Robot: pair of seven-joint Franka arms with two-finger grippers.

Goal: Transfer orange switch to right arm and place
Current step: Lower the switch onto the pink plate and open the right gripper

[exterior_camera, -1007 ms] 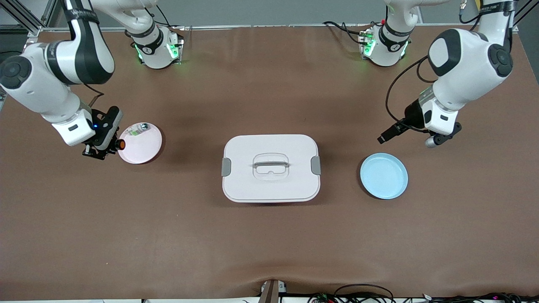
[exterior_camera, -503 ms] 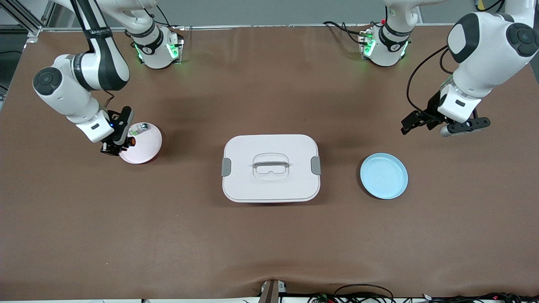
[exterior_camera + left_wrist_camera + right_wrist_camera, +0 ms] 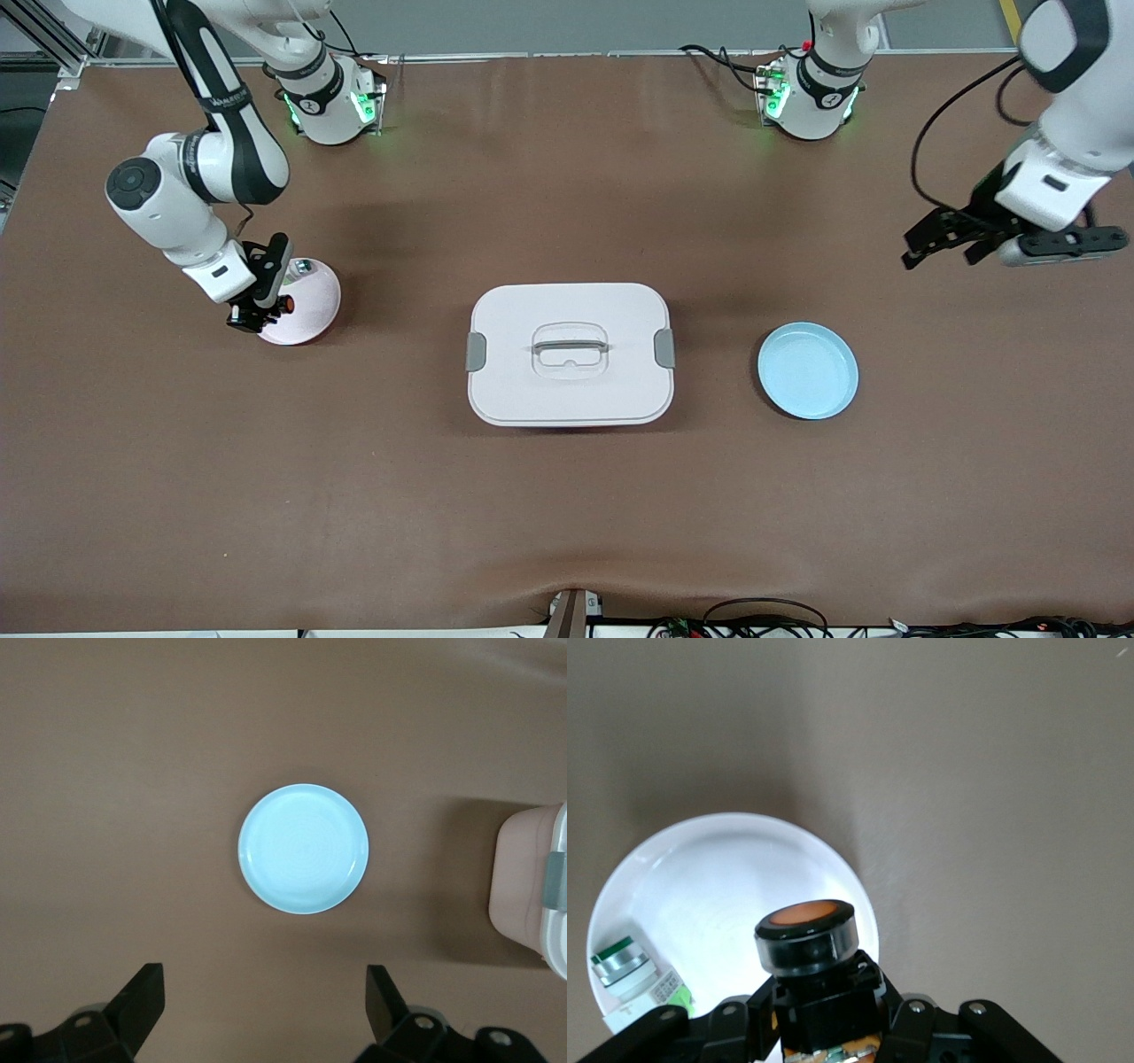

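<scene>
My right gripper (image 3: 264, 310) is shut on the orange switch (image 3: 286, 303), a small black push-button with an orange cap, and holds it over the pink plate (image 3: 312, 310) at the right arm's end of the table. In the right wrist view the orange switch (image 3: 806, 937) sits between the fingers above the plate (image 3: 726, 877). My left gripper (image 3: 941, 239) is open and empty, up in the air near the left arm's end of the table. Its fingertips (image 3: 142, 1001) show spread wide in the left wrist view.
A small white-green-silver part (image 3: 301, 266) lies on the pink plate, also in the right wrist view (image 3: 633, 979). A white lidded box (image 3: 570, 353) stands mid-table. A light blue plate (image 3: 807, 369) lies toward the left arm's end, seen too in the left wrist view (image 3: 303, 849).
My right gripper has lowered the orange switch toward the pink plate. My left gripper has moved away from the blue plate toward the left arm's end of the table.
</scene>
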